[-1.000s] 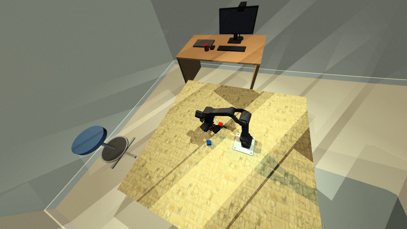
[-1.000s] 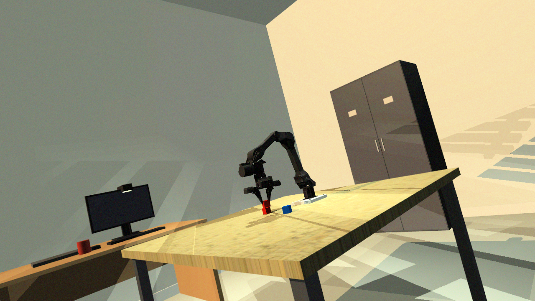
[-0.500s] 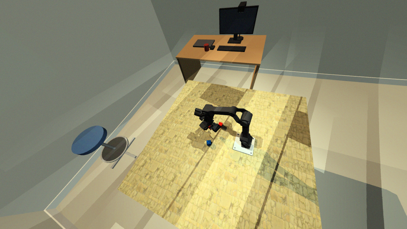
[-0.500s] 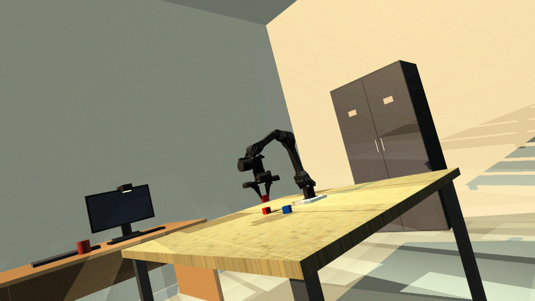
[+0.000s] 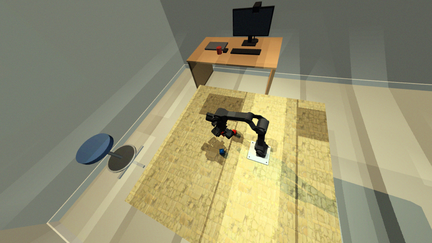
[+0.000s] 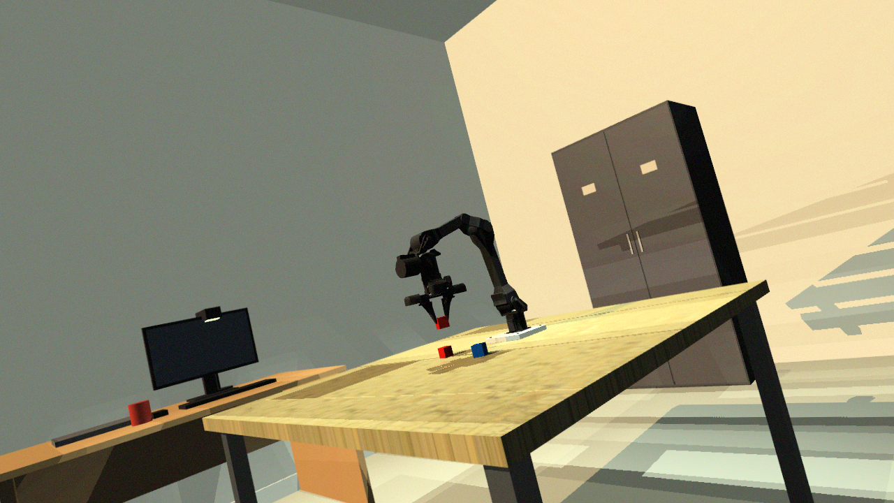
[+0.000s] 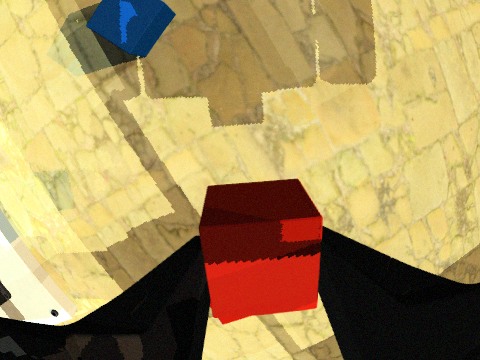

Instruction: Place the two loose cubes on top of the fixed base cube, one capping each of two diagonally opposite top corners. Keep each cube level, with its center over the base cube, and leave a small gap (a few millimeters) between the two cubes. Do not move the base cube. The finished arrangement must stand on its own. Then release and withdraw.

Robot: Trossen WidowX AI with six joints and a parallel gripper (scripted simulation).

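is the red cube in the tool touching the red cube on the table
Apart. The exterior view shows the held red cube in the tool hanging well above the table's red cube.
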